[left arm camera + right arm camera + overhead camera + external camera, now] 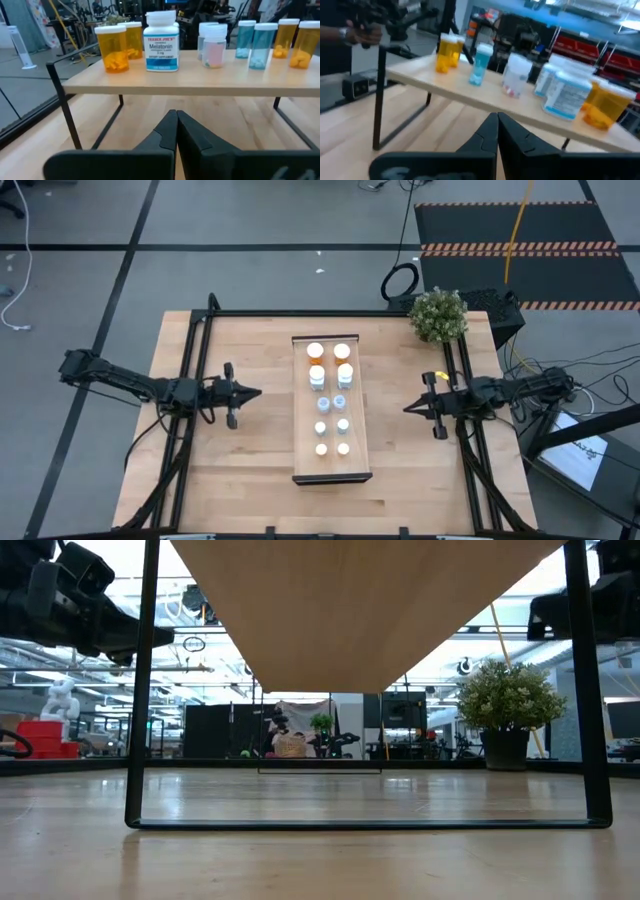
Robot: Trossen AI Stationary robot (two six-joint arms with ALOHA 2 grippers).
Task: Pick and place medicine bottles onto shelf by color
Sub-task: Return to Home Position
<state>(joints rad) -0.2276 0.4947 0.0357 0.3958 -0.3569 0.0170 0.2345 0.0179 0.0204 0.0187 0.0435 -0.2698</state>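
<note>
Medicine bottles [339, 401] are all standing in two rows on the shelf [332, 467], mid-surface [250, 465]. They run orange by the potted plant [438, 315], then white, blue-green, and small orange at the other end. Left end effector [253, 393] and right end effector [409, 409] sit one each side, well apart from the shelf, both pinched closed on nothing. I'd say sorting's done and I'm on the go-home step, so next is tucking both arms in without clipping the shelf legs.
</note>
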